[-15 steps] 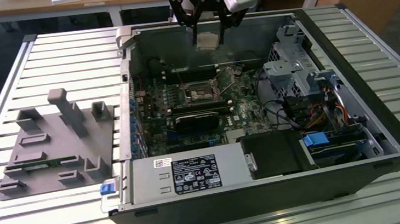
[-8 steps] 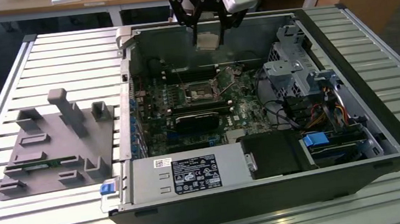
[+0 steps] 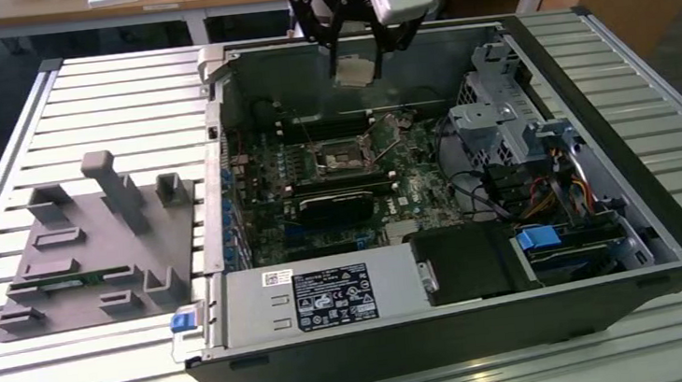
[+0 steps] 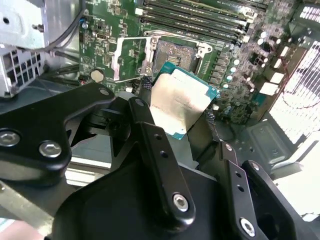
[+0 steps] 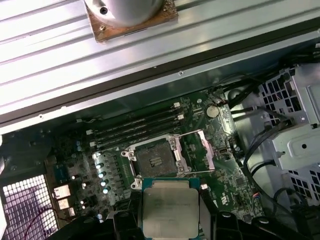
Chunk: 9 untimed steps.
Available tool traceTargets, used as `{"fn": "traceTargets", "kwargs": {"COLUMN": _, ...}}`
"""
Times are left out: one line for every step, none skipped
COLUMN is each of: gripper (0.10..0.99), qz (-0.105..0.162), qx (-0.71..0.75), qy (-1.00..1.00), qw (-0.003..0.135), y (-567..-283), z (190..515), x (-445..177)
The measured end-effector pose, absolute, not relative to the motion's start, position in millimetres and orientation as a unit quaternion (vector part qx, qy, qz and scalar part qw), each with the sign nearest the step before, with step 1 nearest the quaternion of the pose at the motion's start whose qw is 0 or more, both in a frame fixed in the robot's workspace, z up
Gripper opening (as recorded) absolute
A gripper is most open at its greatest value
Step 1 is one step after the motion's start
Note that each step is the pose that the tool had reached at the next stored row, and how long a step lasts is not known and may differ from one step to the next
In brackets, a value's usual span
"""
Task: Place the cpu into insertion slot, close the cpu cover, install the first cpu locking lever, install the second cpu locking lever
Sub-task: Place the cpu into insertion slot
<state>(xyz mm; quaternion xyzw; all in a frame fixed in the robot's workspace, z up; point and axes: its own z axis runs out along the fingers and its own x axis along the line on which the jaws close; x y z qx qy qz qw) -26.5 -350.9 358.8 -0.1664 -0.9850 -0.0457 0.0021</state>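
In the second wrist view, end effector [image 4: 177, 100] clamps cpu [image 4: 186, 94] above insertion slot [image 4: 172, 55].

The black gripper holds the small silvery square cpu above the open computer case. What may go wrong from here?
1. The gripper pinches the small silvery square cpu by its edges above the green board; a slip may drop it there.
2. The silver-rimmed square insertion slot lies open; a skewed landing may damage it.
3. The thin silver cpu cover stands open beside the slot, so the gripper may strike it going down.
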Motion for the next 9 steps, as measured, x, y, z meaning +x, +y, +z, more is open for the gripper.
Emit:
{"fn": "traceTargets", "kwargs": {"gripper": 0.537, "qz": -0.046, "qx": -0.174, "qy": -0.984, "qw": 0.002, "y": -350.9, "z": 358.5, "x": -26.5}}
{"fn": "traceTargets", "kwargs": {"gripper": 0.537, "qz": -0.046, "qx": -0.181, "qy": -0.982, "qw": 0.001, "y": -350.9, "z": 358.3, "x": -26.5}}
{"fn": "traceTargets", "kwargs": {"gripper": 0.537, "qz": -0.046, "qx": -0.189, "qy": -0.981, "qw": 0.001, "y": -350.9, "z": 358.1, "x": -26.5}}
{"fn": "traceTargets", "kwargs": {"gripper": 0.537, "qz": -0.046, "qx": -0.197, "qy": -0.979, "qw": 0.001, "y": -350.9, "z": 357.9, "x": -26.5}}
{"fn": "traceTargets", "kwargs": {"gripper": 0.537, "qz": -0.046, "qx": -0.204, "qy": -0.978, "qw": 0.000, "y": -350.9, "z": 357.8, "x": -26.5}}
{"fn": "traceTargets", "kwargs": {"gripper": 0.537, "qz": -0.046, "qx": -0.212, "qy": -0.976, "qw": 0.000, "y": -350.9, "z": 357.6, "x": -26.5}}
{"fn": "traceTargets", "kwargs": {"gripper": 0.537, "qz": -0.046, "qx": -0.219, "qy": -0.975, "qw": 0.000, "y": -350.9, "z": 357.4, "x": -26.5}}
{"fn": "traceTargets", "kwargs": {"gripper": 0.537, "qz": -0.046, "qx": -0.225, "qy": -0.973, "qw": -0.001, "y": -350.9, "z": 357.3, "x": -26.5}}
{"fn": "traceTargets", "kwargs": {"gripper": 0.537, "qz": -0.046, "qx": -0.232, "qy": -0.972, "qw": -0.001, "y": -350.9, "z": 357.1, "x": -26.5}}
